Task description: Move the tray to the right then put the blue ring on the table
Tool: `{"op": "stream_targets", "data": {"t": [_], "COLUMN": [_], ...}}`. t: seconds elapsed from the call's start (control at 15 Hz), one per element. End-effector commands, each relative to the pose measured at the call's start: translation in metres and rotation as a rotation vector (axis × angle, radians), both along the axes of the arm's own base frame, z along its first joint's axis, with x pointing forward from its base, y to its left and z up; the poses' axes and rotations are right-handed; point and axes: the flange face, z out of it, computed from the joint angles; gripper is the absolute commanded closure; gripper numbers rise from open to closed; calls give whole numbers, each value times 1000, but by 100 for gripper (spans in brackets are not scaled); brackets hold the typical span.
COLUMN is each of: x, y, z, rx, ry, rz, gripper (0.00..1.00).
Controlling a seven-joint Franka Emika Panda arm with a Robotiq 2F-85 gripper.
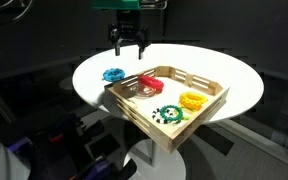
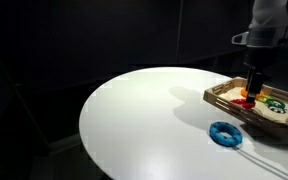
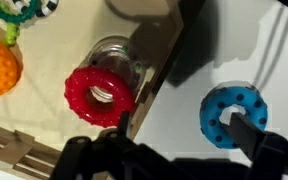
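Spread wide and gripping nothing: the black two-fingered tool [image 1: 127,42], hanging above one wall of the shallow light-wood tray with slatted, open sides [image 1: 139,120]. Lying flat on the round white desk [image 1: 239,82], outside the tray and just beside that same wall: the small bright-blue toy ring with a bumpy, gear-like edge [image 1: 114,74]. Inside the tray: a red ring [image 1: 149,82], a yellow ring [image 1: 192,100] and a green beaded ring [image 1: 167,114].

From the wrist view, worth noting the one relation that matters: blue ring [image 3: 234,115] off to one side of the tool's midline, close under one fingertip, with the wooden wall between it and the red ring. Being round, offers no long axis to line up with.

Judging from this layout, probably done with the ring step. Probably nothing left but lifting straight clear, keeping that fingertip off the ring. No telling from here about the tray's shift to the right.
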Motion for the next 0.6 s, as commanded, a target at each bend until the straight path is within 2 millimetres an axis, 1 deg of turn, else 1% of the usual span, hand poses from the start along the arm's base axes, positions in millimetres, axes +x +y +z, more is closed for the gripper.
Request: {"op": "stream_targets", "data": {"t": [0.0,0.27,0.53], "x": [-3,-7,-12], "y": [-10,-15,-15], "z": [41,83,124], "rx": [-16,12,-10], "ry": [19,21,-16], "rz": [-87,-141,-198], "gripper": [0,0,0]}}
